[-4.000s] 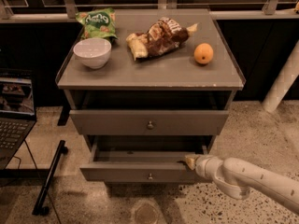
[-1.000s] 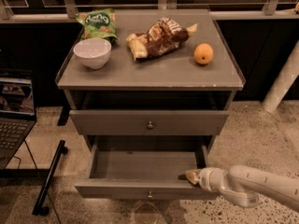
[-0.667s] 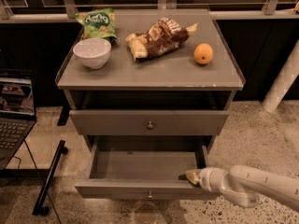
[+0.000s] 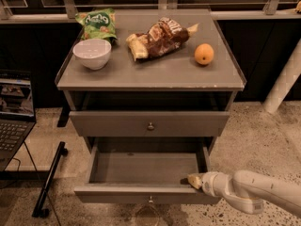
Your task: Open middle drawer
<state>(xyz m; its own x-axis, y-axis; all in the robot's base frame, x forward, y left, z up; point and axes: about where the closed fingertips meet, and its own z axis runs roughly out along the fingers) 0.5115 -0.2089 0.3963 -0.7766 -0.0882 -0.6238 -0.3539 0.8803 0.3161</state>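
We see the middle drawer (image 4: pixel 141 168) pulled far out of the grey cabinet, below the front edge of the counter (image 4: pixel 155 74). Its inside is open to view, and its small round knob (image 4: pixel 150 200) sits at the centre of the front panel, near the bottom of the view. Above it, the upper drawer (image 4: pixel 117 124) stands out only a little from the cabinet.

The hand (image 4: pixel 194 181) is at the right end of the middle drawer's front rim, under the front right corner of the counter. It touches the rim or is just beside it. We cannot tell if the hand is open or closed. The white arm (image 4: pixel 254 192) comes in from the lower right.

On the counter, a white bowl (image 4: pixel 92 53) stands near the left edge. A green snack bag (image 4: pixel 98 25) lies behind it at the back left corner. A brown snack bag (image 4: pixel 162 34) lies in the middle, closer to the back edge. An orange (image 4: pixel 204 54) rests near the right edge. On a stand, to the left of the cabinet, there is an open laptop (image 4: pixel 14 112).
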